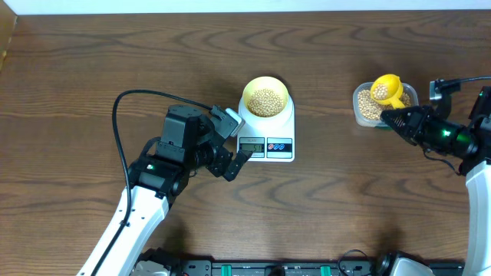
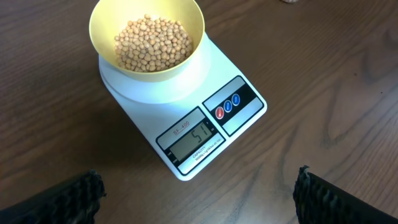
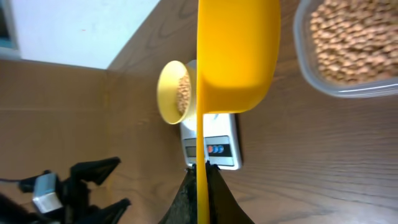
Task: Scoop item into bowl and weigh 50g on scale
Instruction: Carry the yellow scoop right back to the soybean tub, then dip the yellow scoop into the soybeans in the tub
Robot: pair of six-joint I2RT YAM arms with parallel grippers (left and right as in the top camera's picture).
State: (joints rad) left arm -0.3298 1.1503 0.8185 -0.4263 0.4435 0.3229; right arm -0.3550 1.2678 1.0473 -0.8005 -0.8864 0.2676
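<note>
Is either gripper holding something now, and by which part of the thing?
The right gripper is shut on the thin handle of the yellow scoop. The left gripper is open and holds nothing.

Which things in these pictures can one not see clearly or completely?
- Overhead: the numbers on the scale are too small to read.
- Right wrist: the inside of the scoop faces away from the camera, so its contents are hidden. The tub is cut off by the top and right edges.
- Left wrist: the left gripper is cut off by the bottom edge, and only its fingertips show.
</note>
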